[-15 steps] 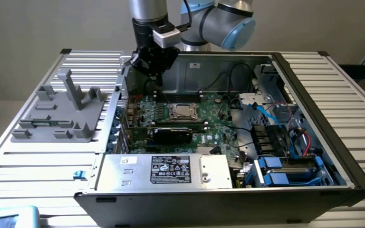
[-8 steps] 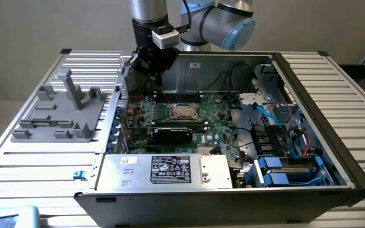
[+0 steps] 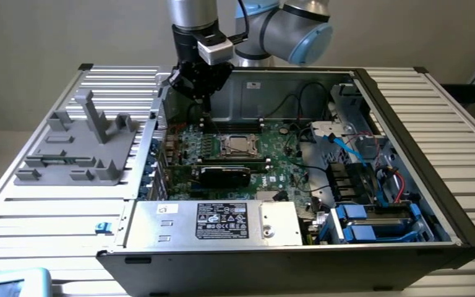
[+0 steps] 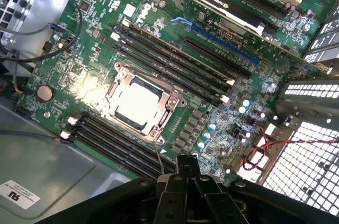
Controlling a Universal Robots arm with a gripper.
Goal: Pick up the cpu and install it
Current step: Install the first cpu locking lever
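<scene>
Cpu [image 3: 239, 144] first, from the exterior view: its pale metal top lies flat in the motherboard [image 3: 281, 168] socket, near the middle of the open computer case [image 3: 407, 145]. By my reading the pick and the carry are done and the chip is already placed. The gripper [image 3: 202, 102] hangs above the back of the board, up and towards the exterior view's left of the chip and well apart from it, with the raised end of the socket's lever wire right at its fingertips. The case is packed: a black graphics card [image 3: 225, 174] just in front of the chip, the power supply [image 3: 213, 221] along the near wall, blue drive caddies [image 3: 378, 223] and loose cables at the exterior view's right. On the desk [image 3: 56, 210] beside the case stands a grey fixture [image 3: 81, 145].

Over to the wrist view, and the cpu [image 4: 139, 101] sits square inside the metal socket frame [image 4: 168, 108], the frame around it on all sides and glare across the lid. Rows of dark memory slots [image 4: 175, 70] flank it on both sides, with the graphics card [image 4: 228, 7] beyond one bank. The gripper [image 4: 188, 163] has its jaws brought together, tip to tip, holding nothing. A thin lever wire runs out from the frame's corner; whether the frame is latched down I can't tell, so locking the socket may be what's left
</scene>
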